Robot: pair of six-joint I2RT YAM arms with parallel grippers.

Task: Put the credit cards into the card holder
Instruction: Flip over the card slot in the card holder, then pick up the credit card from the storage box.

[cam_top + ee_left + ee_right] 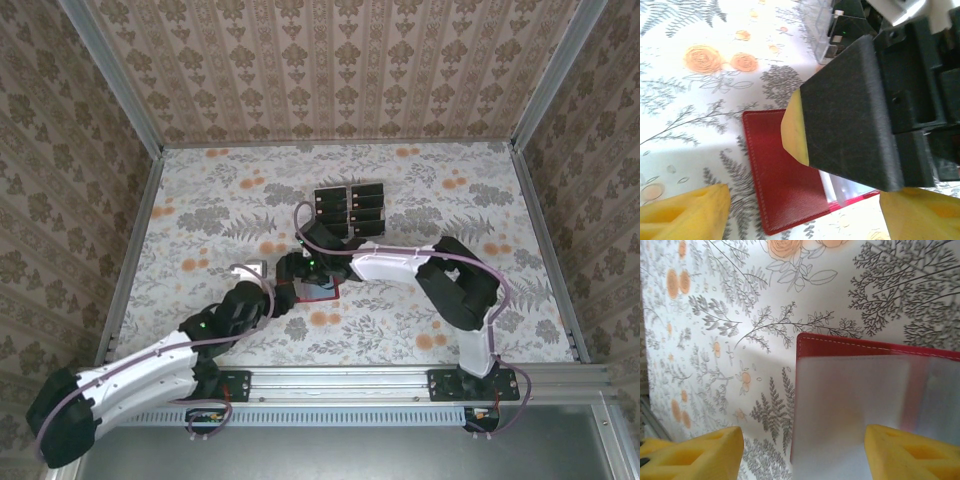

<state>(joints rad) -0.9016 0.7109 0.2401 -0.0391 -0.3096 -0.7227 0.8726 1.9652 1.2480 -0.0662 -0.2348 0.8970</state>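
Observation:
The card holder (pixel 318 291) is a red wallet lying open on the flowered table in front of the arms. Its red cover (pixel 785 185) and clear inner sleeves (pixel 852 186) show in the left wrist view. My left gripper (pixel 280 297) hovers at its left edge, yellow fingers (pixel 687 212) spread wide and open (pixel 802 216). My right gripper (pixel 300 272) reaches in from the right; one of its black fingers (pixel 850 125) hangs over the wallet. It stands open (pixel 802 455) over the frosted sleeve (pixel 855 410). The black credit cards (pixel 350 205) sit in a rack farther back.
The clear slotted rack (pixel 822 37) stands just behind the wallet. Patterned walls and metal rails (pixel 135 235) close the table in on three sides. Both arms cross in the middle over the wallet.

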